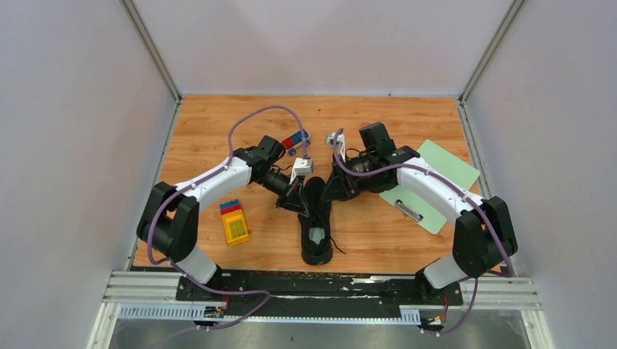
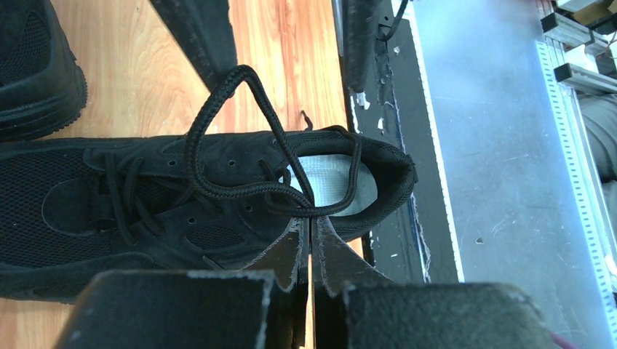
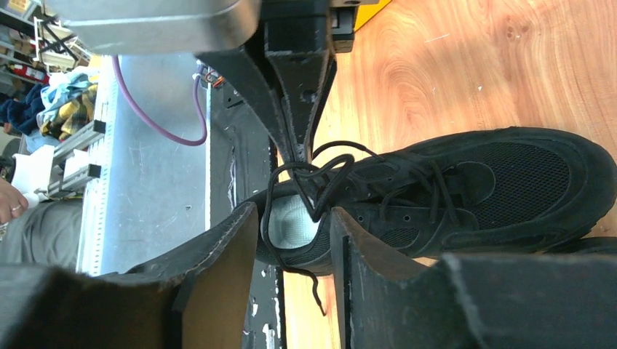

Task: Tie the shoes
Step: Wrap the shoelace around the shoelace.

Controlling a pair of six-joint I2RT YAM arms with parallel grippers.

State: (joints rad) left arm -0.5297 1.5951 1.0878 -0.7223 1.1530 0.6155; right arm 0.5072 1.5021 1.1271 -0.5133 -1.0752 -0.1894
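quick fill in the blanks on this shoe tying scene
1. The left gripper is shut on a loop of ____ from the shoe.
2. The right gripper has its jaws ____.
3. The clipboard on the table is ____ in colour.
Missing words: lace; open; green.

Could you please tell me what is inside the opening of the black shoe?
A pale grey insole shows at the heel, crossed by the lace loop that the left claw pinches. Toward the toe, the upper of the shoe hides the rest.
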